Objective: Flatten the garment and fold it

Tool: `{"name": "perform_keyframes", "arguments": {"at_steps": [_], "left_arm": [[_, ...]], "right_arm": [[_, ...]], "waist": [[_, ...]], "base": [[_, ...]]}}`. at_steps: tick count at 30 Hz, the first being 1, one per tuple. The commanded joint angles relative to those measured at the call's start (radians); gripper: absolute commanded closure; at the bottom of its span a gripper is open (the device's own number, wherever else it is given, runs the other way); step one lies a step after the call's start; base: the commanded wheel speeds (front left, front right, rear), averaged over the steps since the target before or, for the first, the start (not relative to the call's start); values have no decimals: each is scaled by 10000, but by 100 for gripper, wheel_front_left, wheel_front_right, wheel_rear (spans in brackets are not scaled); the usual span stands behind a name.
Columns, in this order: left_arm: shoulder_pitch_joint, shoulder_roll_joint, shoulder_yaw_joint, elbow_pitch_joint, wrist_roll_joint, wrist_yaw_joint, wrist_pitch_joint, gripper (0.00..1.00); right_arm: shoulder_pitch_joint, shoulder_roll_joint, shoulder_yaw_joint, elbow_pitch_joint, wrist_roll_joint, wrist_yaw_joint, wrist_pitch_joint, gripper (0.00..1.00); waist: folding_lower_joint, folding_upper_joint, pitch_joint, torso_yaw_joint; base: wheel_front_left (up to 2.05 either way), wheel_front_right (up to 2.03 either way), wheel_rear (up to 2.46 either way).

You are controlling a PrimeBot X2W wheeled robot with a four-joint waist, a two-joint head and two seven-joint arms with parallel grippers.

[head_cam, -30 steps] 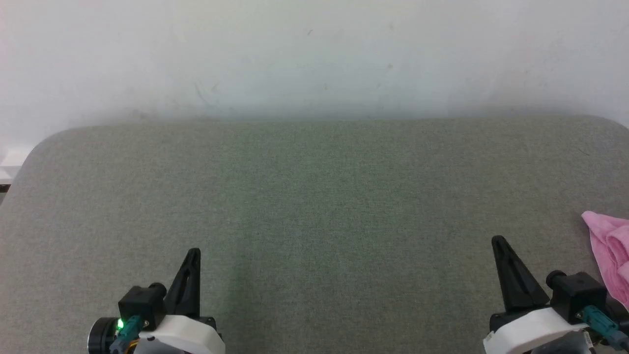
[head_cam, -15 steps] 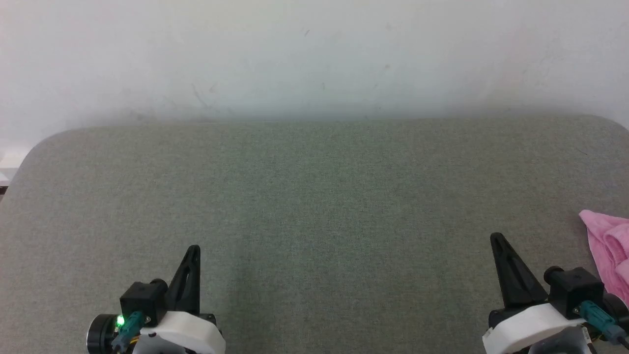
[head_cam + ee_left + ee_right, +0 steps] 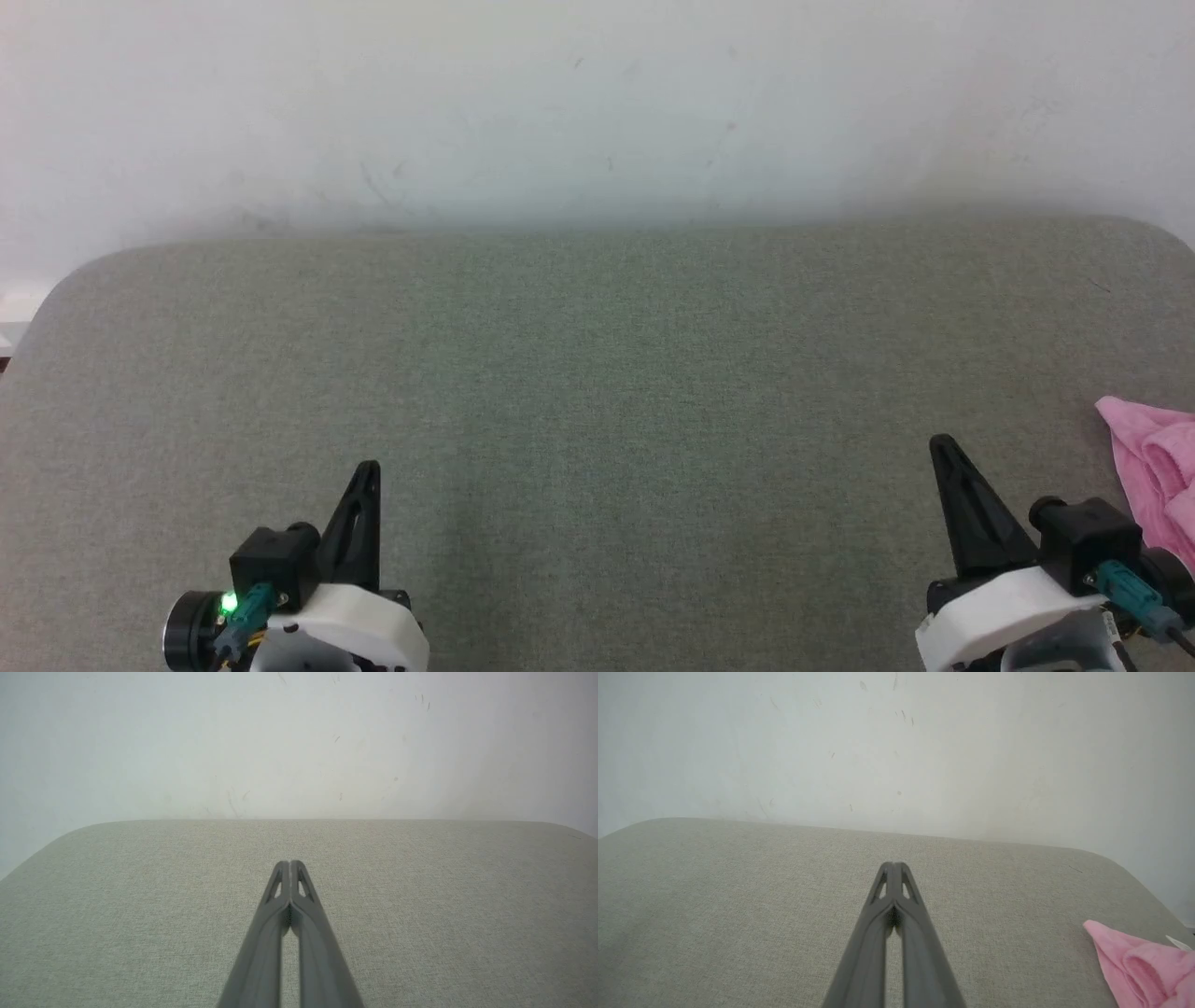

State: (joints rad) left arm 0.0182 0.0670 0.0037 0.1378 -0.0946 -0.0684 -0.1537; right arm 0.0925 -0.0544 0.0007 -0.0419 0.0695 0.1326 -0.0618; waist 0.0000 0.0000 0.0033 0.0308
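At the lower left, the left pincer (image 3: 370, 471) is sitting low over the desk (image 3: 597, 373). Its two dark fingers are pressed together at the tips, gripping nothing and pointing toward the wall (image 3: 597, 112).

Toward the lower right, the right pincer (image 3: 941, 446) is likewise closed tight on nothing, leaning slightly left as it points up the view.

The garment (image 3: 1150, 462) is lying crumpled on the desk at the far right and is partly cut off by the frame. Its full shape and long axis are therefore hidden. What is showing is a pointed pink corner with bunched folds behind it.

It is lying to the right of the right pincer, about level with the fingers, near but not touching. It is well apart from the left pincer, so the right arm is much the nearer.

Judging from this, flattening is not yet begun. The right pincer is likely needing to open and swing right toward that corner. The left arm would be crossing most of the desk to help spread the cloth.
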Motion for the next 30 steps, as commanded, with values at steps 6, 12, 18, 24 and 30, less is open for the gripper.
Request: {"name": "perform_keyframes", "arguments": {"at_steps": [6,12,18,24,30], "left_arm": [[-75,-38,-12,-191,194,117,142,100],[-85,-50,-14,-295,260,167,264,100],[-94,-61,-16,-399,326,216,386,100],[-103,-73,-18,-503,392,266,509,100],[-113,-84,-21,-608,458,316,632,100]], "right_arm": [[-205,19,-4,69,-103,-9,85,100],[-268,21,-4,100,-155,-10,132,100],[-331,23,-5,130,-207,-10,179,100],[-394,25,-5,161,-259,-11,225,100],[-458,27,-5,192,-311,-12,272,100]], "waist": [[0,0,-3,-26],[0,0,-5,-51],[0,0,-8,-75],[0,0,-11,-100],[0,0,-13,-125]], "base": [[0,0,0],[0,0,0],[0,0,0],[0,0,0],[0,0,0]]}}
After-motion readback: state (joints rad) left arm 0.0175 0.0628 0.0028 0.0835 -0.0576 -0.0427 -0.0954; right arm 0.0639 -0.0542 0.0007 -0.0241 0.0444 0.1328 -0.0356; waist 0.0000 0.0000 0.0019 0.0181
